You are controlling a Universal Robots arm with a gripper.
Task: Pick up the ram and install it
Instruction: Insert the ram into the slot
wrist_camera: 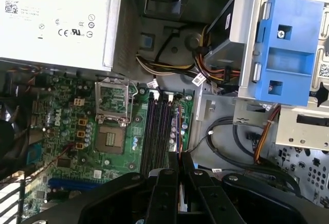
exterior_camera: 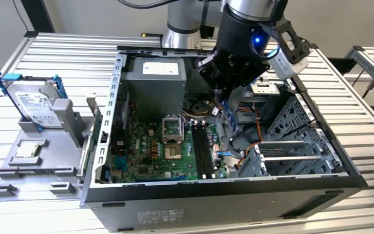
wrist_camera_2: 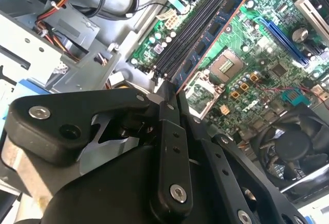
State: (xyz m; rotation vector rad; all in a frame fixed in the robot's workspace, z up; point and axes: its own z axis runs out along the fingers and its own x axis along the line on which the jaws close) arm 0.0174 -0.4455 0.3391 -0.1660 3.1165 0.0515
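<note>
ram [exterior_camera: 229,114]: I see it pinched in the gripper, a thin blue stick that reaches from the fingertips down toward the motherboard, inside the open case. In the second wrist view the ram [wrist_camera_2: 221,21] runs along the slots. In the first wrist view the ram [wrist_camera: 178,136] shows me only its narrow edge.
hard drive [exterior_camera: 37,105]: far on the exterior view's left, standing upright in its blue frame [exterior_camera: 8,78] on the grey fixture [exterior_camera: 31,170], outside the case.
case [exterior_camera: 206,204]: lying on the slatted table [exterior_camera: 64,48] with its open side up.
power supply [exterior_camera: 154,73]: a grey box at the far end of the case, also in the first wrist view [wrist_camera: 51,18].
motherboard [exterior_camera: 151,151]: green, flat on the case floor.
CPU socket [exterior_camera: 174,152]: on the board, just on the exterior view's left of the slots.
slots [exterior_camera: 203,148]: long, black, side by side, in both wrist views [wrist_camera_2: 190,34] [wrist_camera: 157,131].
gripper [exterior_camera: 225,92]: closed narrow on the ram, above the far end of the slots. In both wrist views the gripper [wrist_camera_2: 169,93] [wrist_camera: 178,157] has its black fingers [wrist_camera_2: 169,131] [wrist_camera: 164,193] meeting on the stick.
contact: I cannot tell if the ram's lower end touches a slot.
drive cage [exterior_camera: 291,146]: perforated metal on the exterior view's right side of the case, with orange and black cables beside it.
</note>
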